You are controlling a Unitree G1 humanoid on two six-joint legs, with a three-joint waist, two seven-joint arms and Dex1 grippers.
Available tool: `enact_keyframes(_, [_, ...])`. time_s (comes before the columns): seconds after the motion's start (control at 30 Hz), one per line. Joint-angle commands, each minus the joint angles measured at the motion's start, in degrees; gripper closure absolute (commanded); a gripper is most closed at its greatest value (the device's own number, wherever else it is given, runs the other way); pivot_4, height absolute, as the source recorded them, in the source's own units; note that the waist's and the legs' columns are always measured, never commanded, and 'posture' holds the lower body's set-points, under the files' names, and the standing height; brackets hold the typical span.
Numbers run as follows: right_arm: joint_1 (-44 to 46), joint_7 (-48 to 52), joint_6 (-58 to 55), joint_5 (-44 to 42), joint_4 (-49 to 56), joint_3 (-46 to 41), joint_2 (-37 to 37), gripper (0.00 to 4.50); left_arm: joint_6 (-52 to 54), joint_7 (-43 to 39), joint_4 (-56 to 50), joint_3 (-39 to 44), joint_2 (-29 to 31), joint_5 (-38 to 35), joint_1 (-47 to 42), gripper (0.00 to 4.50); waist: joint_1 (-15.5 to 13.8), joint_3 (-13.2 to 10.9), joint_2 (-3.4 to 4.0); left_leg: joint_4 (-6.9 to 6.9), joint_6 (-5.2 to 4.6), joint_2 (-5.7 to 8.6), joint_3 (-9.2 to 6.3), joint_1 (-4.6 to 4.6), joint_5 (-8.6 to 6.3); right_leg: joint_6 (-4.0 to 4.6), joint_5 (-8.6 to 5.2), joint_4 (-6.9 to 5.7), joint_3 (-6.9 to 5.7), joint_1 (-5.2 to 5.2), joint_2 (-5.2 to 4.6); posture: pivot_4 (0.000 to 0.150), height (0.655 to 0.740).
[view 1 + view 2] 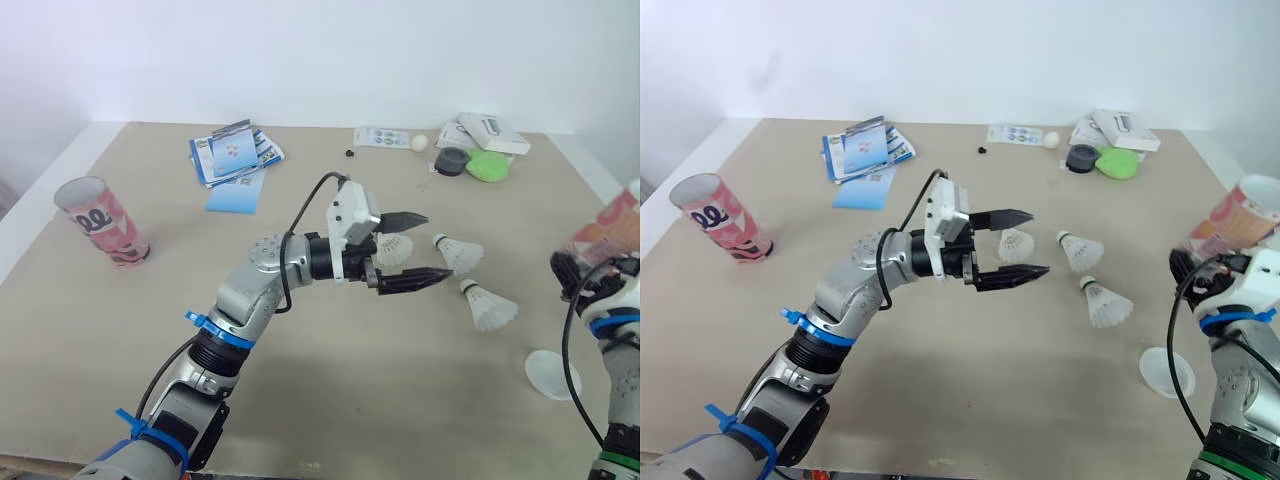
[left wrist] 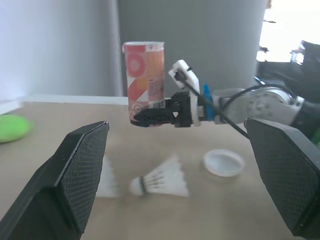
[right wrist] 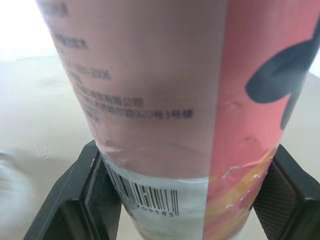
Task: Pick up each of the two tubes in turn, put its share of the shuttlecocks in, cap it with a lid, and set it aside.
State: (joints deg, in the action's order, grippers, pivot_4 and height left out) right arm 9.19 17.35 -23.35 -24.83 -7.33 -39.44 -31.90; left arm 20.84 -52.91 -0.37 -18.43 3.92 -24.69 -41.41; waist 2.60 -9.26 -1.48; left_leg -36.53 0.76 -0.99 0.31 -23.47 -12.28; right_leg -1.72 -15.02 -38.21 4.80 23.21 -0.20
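Note:
One pink patterned tube (image 1: 100, 222) stands tilted at the table's far left. At the right edge my right gripper (image 3: 185, 200) is shut on the second tube (image 1: 1238, 215), near its lower end and held clear of the table; the left wrist view shows it upright (image 2: 145, 80). Three white shuttlecocks (image 1: 393, 248) (image 1: 458, 252) (image 1: 488, 305) lie in the table's middle. My left gripper (image 1: 438, 245) hovers open over the nearest one, its fingers either side of it. A white lid (image 1: 553, 373) lies on the table below the held tube.
Blue pamphlets (image 1: 232, 155) lie at the back left. At the back right sit a printed card (image 1: 380, 137), a white ball (image 1: 419, 143), a dark round pot (image 1: 451, 160), a green object (image 1: 488, 165) and white boxes (image 1: 485, 132).

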Motion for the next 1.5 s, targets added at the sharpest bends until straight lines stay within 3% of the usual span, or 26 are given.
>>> enact_keyframes(0.03, [1.1,-3.0,3.0,0.4,-3.1,-2.4,-0.6,1.32,-1.6,-1.0,-1.1,-1.2,-0.9,0.6,0.5,0.00,0.1,0.0,0.10,0.00,-0.02,0.00,0.02,0.05,0.01,-0.30,-0.16,-0.01,0.02,-0.03,0.02,0.150,0.7400])
enact_keyframes(0.27, [1.0,-6.7,2.1,0.4,-6.6,-1.1,0.9,1.32,-1.0,0.2,-2.0,-1.5,-1.1,1.1,2.3,0.00,0.1,0.0,0.32,-0.03,-0.31,0.05,0.36,0.13,0.23,-0.54,0.10,0.00,0.26,-0.07,-0.01,0.150,0.7400])
enact_keyframes(0.3, [0.7,-6.9,2.0,0.4,-6.5,-0.9,1.2,0.61,-0.9,0.4,-2.2,-1.4,-1.0,1.2,2.5,0.00,0.1,0.0,0.31,-0.04,-0.32,0.06,0.40,0.14,0.23,-0.59,0.12,0.00,0.33,-0.08,-0.02,0.150,0.7400])
enact_keyframes(0.4, [-0.6,-6.9,2.1,-0.1,-5.9,-0.7,2.3,0.03,-0.5,0.6,-2.9,-1.0,-0.6,1.0,3.0,0.00,0.1,0.0,0.31,-0.08,-0.32,0.11,0.45,0.13,0.24,-0.69,0.16,0.06,0.47,-0.12,-0.02,0.150,0.7400])
enact_keyframes(0.63, [-5.8,-7.0,3.5,-1.7,1.8,-2.0,5.6,0.03,0.1,0.9,-3.8,-0.5,0.0,0.6,3.4,0.00,0.1,0.0,0.30,-0.08,-0.33,0.15,0.48,0.15,0.24,-0.82,0.16,0.08,0.74,-0.13,-0.02,0.150,0.7400])
enact_keyframes(1.0, [-17.1,-7.9,9.0,-7.3,27.8,-3.3,14.3,0.03,-0.8,4.8,-2.4,4.2,1.0,1.1,5.1,0.00,0.2,0.0,0.45,-0.07,-0.32,0.14,0.61,0.18,0.24,-0.93,0.21,0.08,1.03,-0.05,0.00,0.150,0.7400])
enact_keyframes(1.2, [-15.4,1.7,9.0,-0.5,40.5,13.5,5.0,0.03,-3.9,12.4,-4.2,10.4,4.2,4.3,10.5,0.00,0.6,-0.1,0.37,-0.10,-0.35,0.10,0.77,0.28,0.25,-0.97,0.33,0.08,1.22,-0.04,0.06,0.150,0.7400])
enact_keyframes(1.5, [1.8,21.8,-2.4,-7.6,41.4,40.6,-2.0,0.03,-5.2,29.2,-18.1,19.8,6.7,10.0,27.7,0.00,0.3,-0.3,-0.12,-0.07,-0.38,-0.09,0.72,0.12,0.27,-0.97,0.34,0.16,1.21,0.03,0.03,0.150,0.7400])
